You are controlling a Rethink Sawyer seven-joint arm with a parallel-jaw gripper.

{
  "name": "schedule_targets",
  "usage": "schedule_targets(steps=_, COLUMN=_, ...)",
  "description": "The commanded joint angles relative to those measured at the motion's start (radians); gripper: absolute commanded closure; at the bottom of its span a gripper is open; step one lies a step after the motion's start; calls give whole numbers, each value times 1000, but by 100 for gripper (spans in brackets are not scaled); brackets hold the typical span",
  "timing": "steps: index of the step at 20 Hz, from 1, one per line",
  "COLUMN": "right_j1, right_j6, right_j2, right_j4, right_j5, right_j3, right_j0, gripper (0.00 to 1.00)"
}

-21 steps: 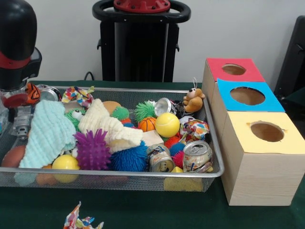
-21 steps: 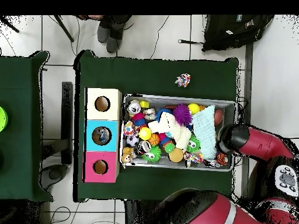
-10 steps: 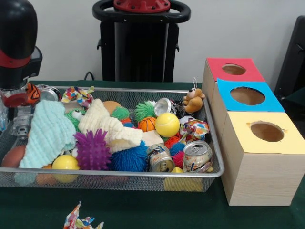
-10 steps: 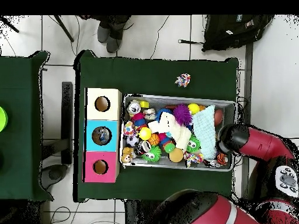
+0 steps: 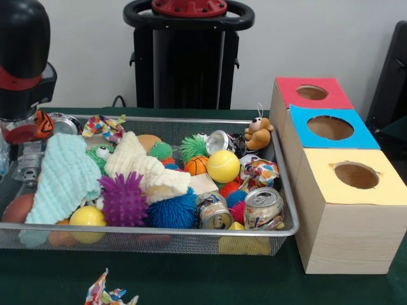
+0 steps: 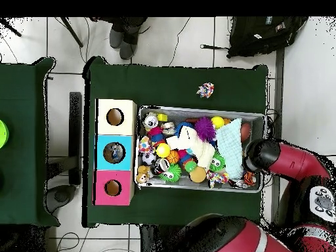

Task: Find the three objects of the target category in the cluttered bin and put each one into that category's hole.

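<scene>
Setting: green-clothed table before a pale wall; wire bin full of toys, cans and cloths; a row of three boxes just beside it, with yellow hole, blue hole and red hole.
Arm: only one, its black and red end above the bin's end farthest from the boxes; in the overhead view it sits over that same end.
Gripper: low in the bin corner, mostly hidden by the arm and a mint cloth; whether it is parted or clenched cannot be told.
Target category: not shown by the pictures; cans are one likely set.
Cans: one and another near the front rim at the box end, a third tipped on its side farther back.
Key relation: these cans lie across the bin's whole length from the gripper, toward the boxes.
Axes: the right front can looks roughly upright, top up; the left one lies tipped, its end toward the camera; the back can's mouth faces the camera.
Next move, as a judgement: closing the gripper where it is before any travel along the bin.
</scene>
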Motion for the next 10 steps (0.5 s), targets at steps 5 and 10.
schedule_targets(steps=5, right_j1=6, right_j6=83, right_j2=148, right_j4=24, right_j5=-300, right_j3=-32, right_j0=-53, gripper=100)
schedule_targets(steps=10, right_j1=9, right_j6=126, right_j2=136, right_j4=27, right_j5=-350, right_j3=-24, right_j0=-49, gripper=0)
